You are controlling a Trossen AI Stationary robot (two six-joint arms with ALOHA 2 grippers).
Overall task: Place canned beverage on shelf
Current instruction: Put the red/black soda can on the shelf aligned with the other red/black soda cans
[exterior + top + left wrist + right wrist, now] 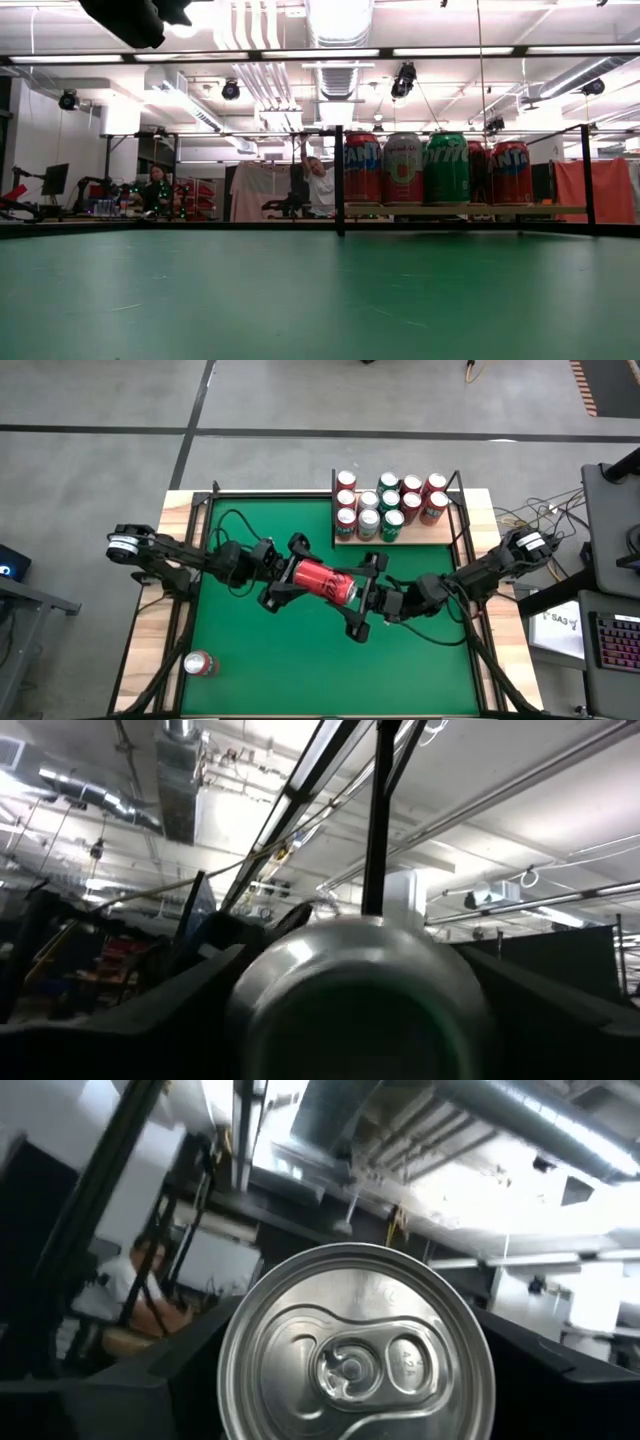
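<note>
Left tool (290, 572): I held it above the middle of the bench (300, 660), fingers spread around the base end of a red can (322, 582) lying on its side in the air. Its wrist camera was filled by that rounded base, dark fingers (150, 1010) on either side.

Right tool (362, 600): it met the same can from the opposite end, fingers either side of the lid end; its wrist camera looked straight at the silver lid and pull tab. I could not tell which tool carried the weight, or whether either was fully clamped.

Red can: suspended between both tools, clear of the green surface, just in front of the shelf.

Shelf (345, 539): pale wooden board with black rods, at the far edge of the bench toward the far right corner. It carried a group of upright cans (390, 502), red, green and silver, packed close together.

Spare can (199, 664): red and silver, standing upright near the near left corner, well apart from the tools.
</note>
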